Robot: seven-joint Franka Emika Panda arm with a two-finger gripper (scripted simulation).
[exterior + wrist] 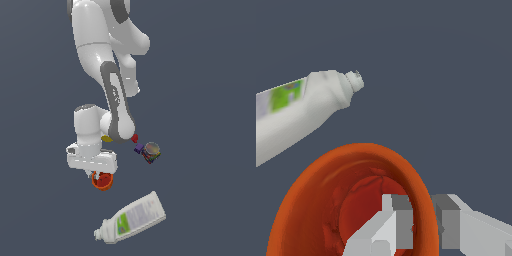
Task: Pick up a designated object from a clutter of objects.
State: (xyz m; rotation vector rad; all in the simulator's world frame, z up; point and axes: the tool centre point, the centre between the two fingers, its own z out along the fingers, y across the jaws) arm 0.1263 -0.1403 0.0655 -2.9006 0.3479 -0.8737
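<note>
The orange-red cup point(103, 182) sits just under my gripper point(99, 175) in the exterior view. In the wrist view the cup point(316, 200) is in the lower half of the frame with its open mouth facing the camera. My gripper point(422, 223) straddles the cup's rim wall: one finger point(401, 220) is inside the cup and the other point(448, 222) is outside, both pressed against the wall. I cannot tell whether the cup is off the ground. The rest of the clutter lies apart from it.
A white bottle with a green label point(132, 218) point(301, 107) lies on its side near the cup. A small multicoloured can point(151, 152), a purple bit point(138, 148) and a red bit point(134, 137) lie toward the exterior view's right. A sliver of the yellow cup point(106, 138) shows behind the arm.
</note>
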